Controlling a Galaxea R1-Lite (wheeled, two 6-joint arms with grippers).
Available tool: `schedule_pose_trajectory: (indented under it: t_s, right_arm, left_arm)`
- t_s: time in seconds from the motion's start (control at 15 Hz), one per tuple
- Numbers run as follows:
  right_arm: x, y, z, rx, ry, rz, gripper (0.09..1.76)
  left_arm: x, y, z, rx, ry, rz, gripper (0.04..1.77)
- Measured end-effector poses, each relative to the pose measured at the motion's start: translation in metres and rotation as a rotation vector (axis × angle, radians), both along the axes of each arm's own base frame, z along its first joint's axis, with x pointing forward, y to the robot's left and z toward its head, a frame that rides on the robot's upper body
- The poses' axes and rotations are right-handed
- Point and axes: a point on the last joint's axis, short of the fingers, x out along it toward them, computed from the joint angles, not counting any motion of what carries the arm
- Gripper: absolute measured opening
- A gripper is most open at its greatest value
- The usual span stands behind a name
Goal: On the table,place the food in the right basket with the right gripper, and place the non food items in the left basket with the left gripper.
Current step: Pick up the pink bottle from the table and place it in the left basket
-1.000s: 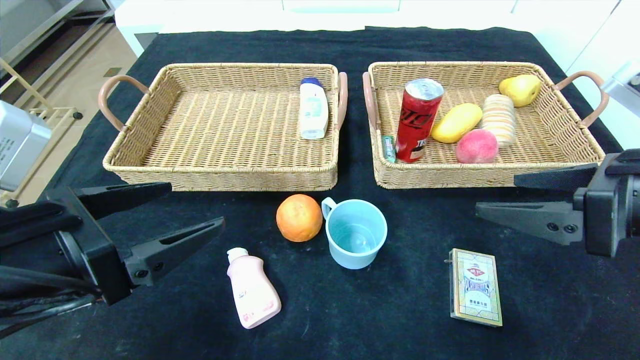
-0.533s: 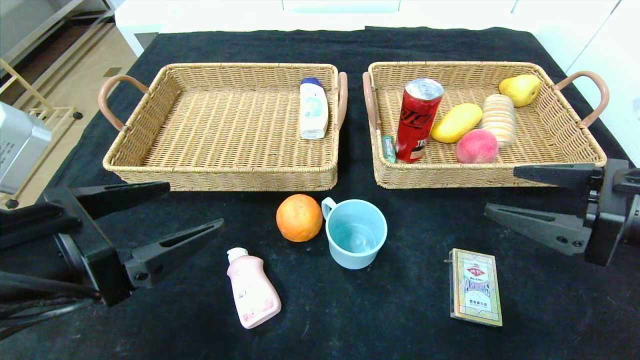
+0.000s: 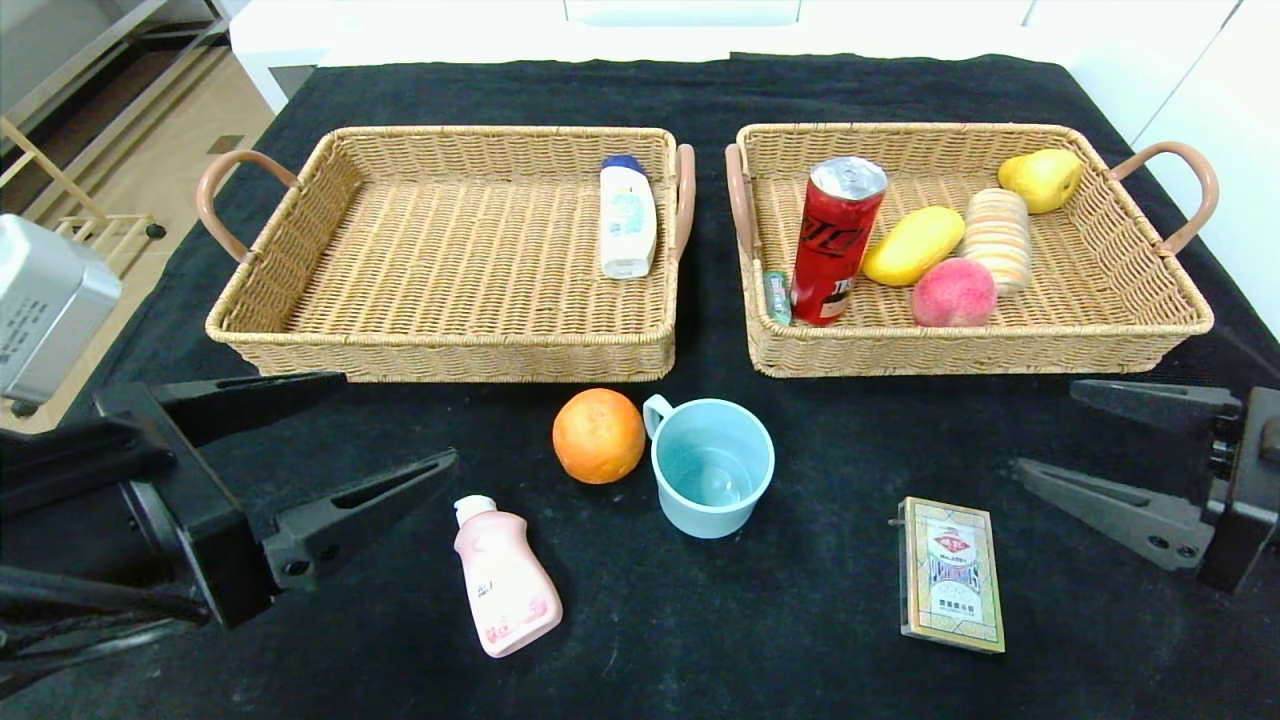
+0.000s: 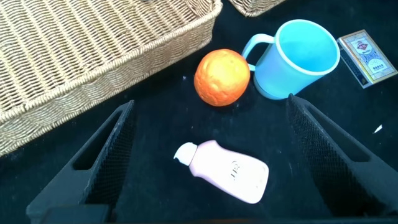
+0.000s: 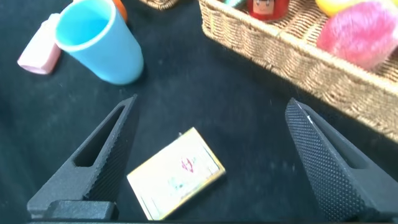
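Red can [image 3: 836,240] upper right of head view, label unreadable; card box [image 3: 951,587] print too small. Left gripper [image 3: 330,440] & right gripper [image 3: 1085,440] fingers spread, empty. Pink bottle [image 4: 225,171] label faint in left wrist view.

- black cloth [image 3: 800,620] covers the whole table top, under everything
- white counter or cabinet [image 3: 680,25] along the far edge, behind the table
- wood-tone floor [image 3: 150,150] at far left
- light wooden rack [image 3: 90,225] standing on that floor, left of the table
- white surface [image 3: 1210,110] at far right
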Motion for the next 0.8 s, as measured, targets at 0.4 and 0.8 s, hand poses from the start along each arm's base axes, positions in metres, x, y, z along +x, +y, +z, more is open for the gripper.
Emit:
schedule_pose_trajectory:
  t_s: [0.4,0.8]
  right_arm:
    - [-0.0016,-0.0069,-0.0115,0.006,0.020,-0.011,1.70]
    - [-0.0015,-0.0078,-0.0123,0.010,0.029,-0.023,1.71]
  left_arm:
    - [-0.0020,-0.0017,-0.0014,0.010,0.006,0.087,1.72]
    - [-0.0016,0.0003,0.0016,-0.007,0.328,0.283,1.72]
